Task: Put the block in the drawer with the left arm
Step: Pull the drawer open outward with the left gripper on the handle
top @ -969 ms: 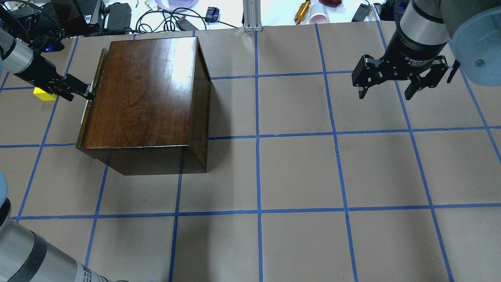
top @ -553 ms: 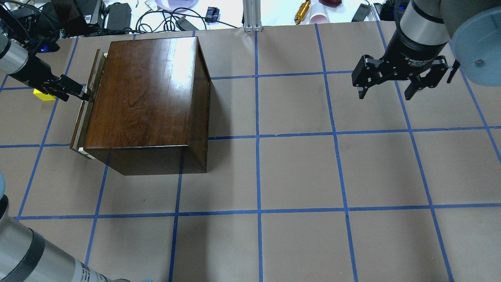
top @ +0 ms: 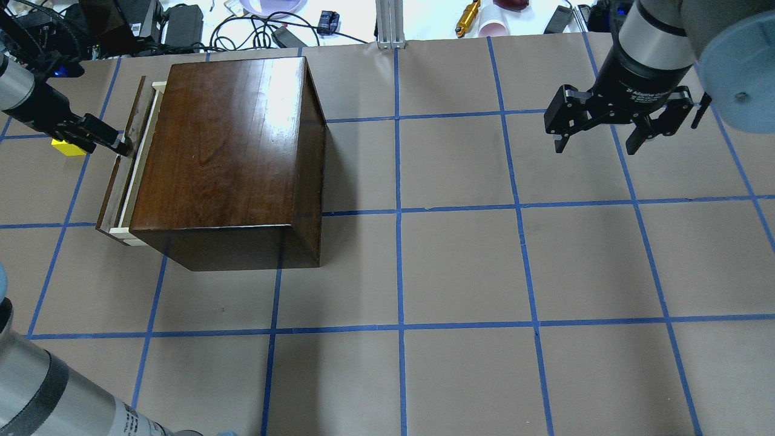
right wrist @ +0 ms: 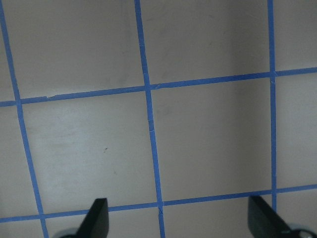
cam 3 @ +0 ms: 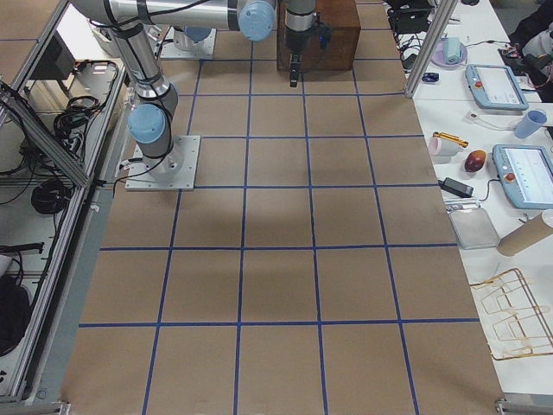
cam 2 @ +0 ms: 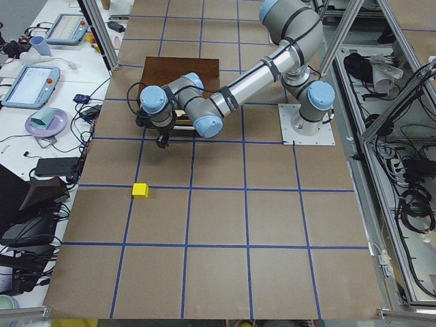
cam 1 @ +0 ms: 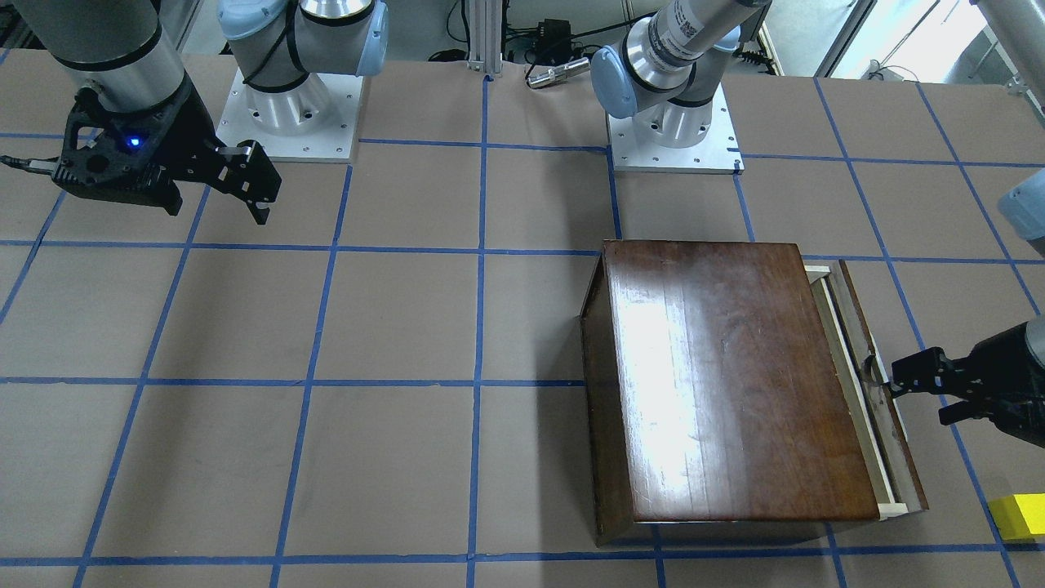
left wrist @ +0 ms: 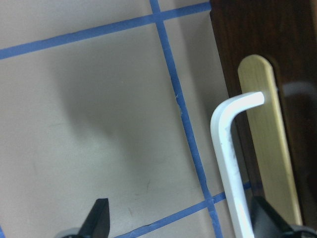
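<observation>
1. Check the table (top: 460,266): its brown covering is divided into squares by blue tape lines (top: 400,272).
2. At the far edge in the overhead view, you will find an upright aluminium post (top: 390,21). Black cables (top: 242,27) and a black power brick (top: 184,24) lie to its left.
3. Right of the post, locate a gold-coloured cylinder (top: 468,18) near a pink cup (top: 495,26).
4. On the side bench in the right-end view, identify a tablet (cam 3: 494,85), a second tablet (cam 3: 523,173), a metal tray (cam 3: 473,223), a cardboard tube (cam 3: 523,233) and a wire rack (cam 3: 517,311).
5. In the left-end view, you see a purple plate (cam 2: 46,122) on the bench.
</observation>
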Robot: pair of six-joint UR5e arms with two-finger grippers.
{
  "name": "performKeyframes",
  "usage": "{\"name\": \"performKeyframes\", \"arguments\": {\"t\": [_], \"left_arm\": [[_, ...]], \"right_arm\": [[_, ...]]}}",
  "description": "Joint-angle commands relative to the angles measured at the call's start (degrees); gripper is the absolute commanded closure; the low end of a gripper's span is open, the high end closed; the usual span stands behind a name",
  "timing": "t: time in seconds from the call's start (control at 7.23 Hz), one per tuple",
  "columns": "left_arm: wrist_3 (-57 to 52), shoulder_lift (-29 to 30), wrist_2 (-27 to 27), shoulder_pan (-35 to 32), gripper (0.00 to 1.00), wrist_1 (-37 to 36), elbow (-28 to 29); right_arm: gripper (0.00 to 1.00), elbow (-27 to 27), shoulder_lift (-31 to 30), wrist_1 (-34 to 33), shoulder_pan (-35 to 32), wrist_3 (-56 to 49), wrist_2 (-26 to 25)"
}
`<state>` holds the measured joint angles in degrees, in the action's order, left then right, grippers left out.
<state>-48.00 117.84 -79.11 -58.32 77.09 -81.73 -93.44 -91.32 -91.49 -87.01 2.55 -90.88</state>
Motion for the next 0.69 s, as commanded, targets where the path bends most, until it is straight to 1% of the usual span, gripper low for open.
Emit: {"name": "performKeyframes", "arguments": {"t": [0.0,0.28,0.55], "left_arm": [[-1.3,0.11,-0.17,0.84,0.01,-0.01,0.08],[-2.44,0.73,-0.25,1.01,0.01,-0.01,0.25],[-3.67,1.69,-1.13,2.24,0.01,-0.01,2.35]], "right_arm": [[0.0,0.01,0.0,0.0,0.0,0.0,0.0],[0.0,0.01,0.0,0.0,0.0,0.0,0.0],[0.0,0.01,0.0,0.0,0.0,0.0,0.0]]}}
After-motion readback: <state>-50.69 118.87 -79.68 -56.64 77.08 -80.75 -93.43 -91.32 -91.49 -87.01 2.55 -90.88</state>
